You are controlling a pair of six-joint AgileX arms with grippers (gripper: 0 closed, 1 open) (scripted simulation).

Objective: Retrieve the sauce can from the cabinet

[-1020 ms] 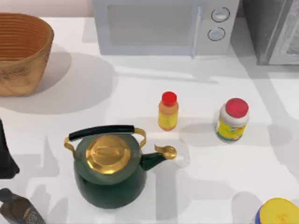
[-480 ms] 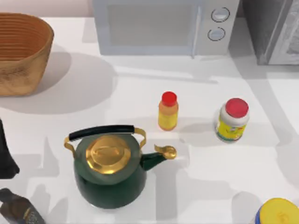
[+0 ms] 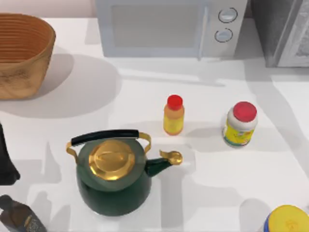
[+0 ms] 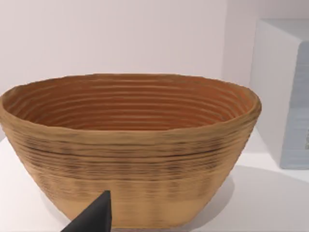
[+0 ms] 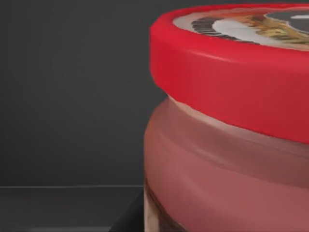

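Observation:
The sauce can [image 5: 227, 145] looms very close in the right wrist view, with a see-through reddish body and a red-rimmed lid with a pale printed top. Dark grey walls and a dark floor lie behind it. A dark wedge [image 5: 128, 220] touches the can's foot; I cannot tell what it is. The cabinet [image 3: 282, 29], dark grey and speckled with a paler panel, stands at the table's back right corner in the top view. My left arm [image 3: 5, 162] is parked at the left edge, and a dark tip of my left gripper [image 4: 91, 220] points at a basket.
A white microwave [image 3: 166, 26] stands at the back middle and a woven basket [image 3: 21, 53] at the back left. A green kettle [image 3: 113, 176], a slim yellow bottle [image 3: 174, 116], a yellow-labelled jar [image 3: 240, 124], a dark bottle [image 3: 19, 217] and a yellow lid [image 3: 287, 220] stand on the table.
Nothing on the table has moved. Only the soft shadows on the table's right side have shifted a little.

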